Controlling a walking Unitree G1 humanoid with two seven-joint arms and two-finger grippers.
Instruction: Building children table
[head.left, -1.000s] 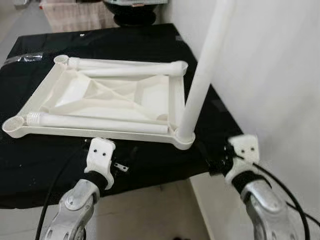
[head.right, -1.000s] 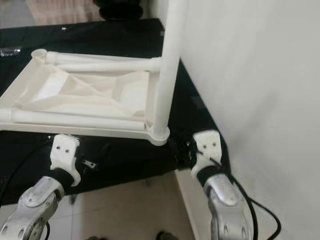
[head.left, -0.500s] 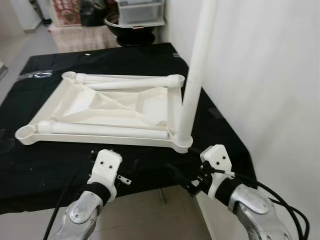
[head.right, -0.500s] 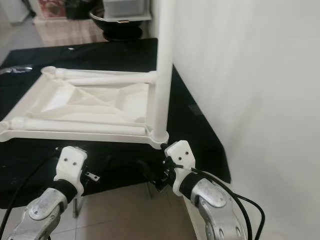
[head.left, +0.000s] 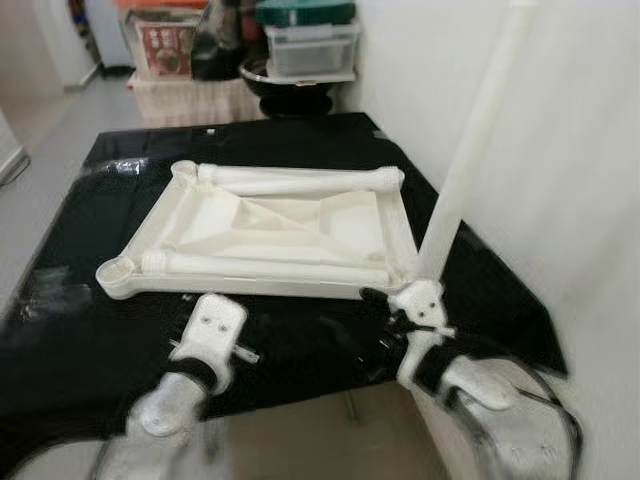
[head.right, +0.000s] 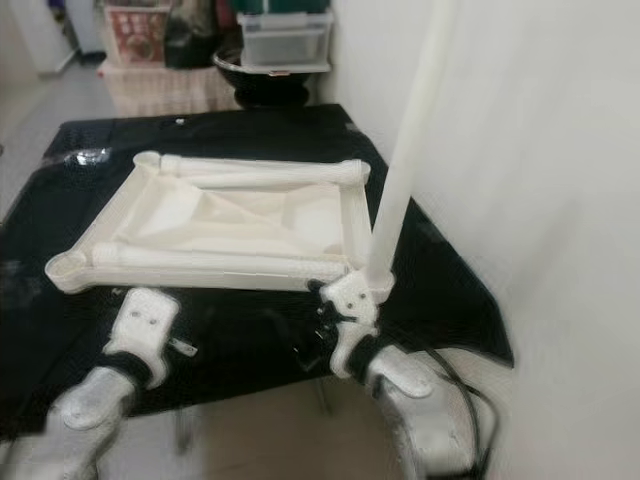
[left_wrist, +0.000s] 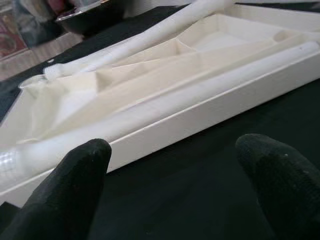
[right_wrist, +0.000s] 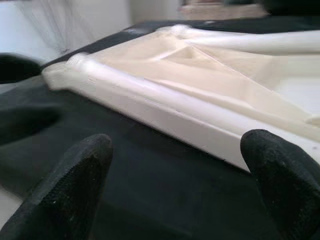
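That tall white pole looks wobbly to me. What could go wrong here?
Two risks, I think. The upright leg stands in the tabletop's near corner, tilted toward the wall; the right gripper, open close beside that corner, could knock it loose. The tabletop also lies on the black cloth, so a push from either gripper might slide it.

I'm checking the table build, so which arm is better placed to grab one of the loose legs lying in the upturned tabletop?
Probably the left. The left gripper, fingers open, faces the near loose leg. The right gripper sits by the standing leg.
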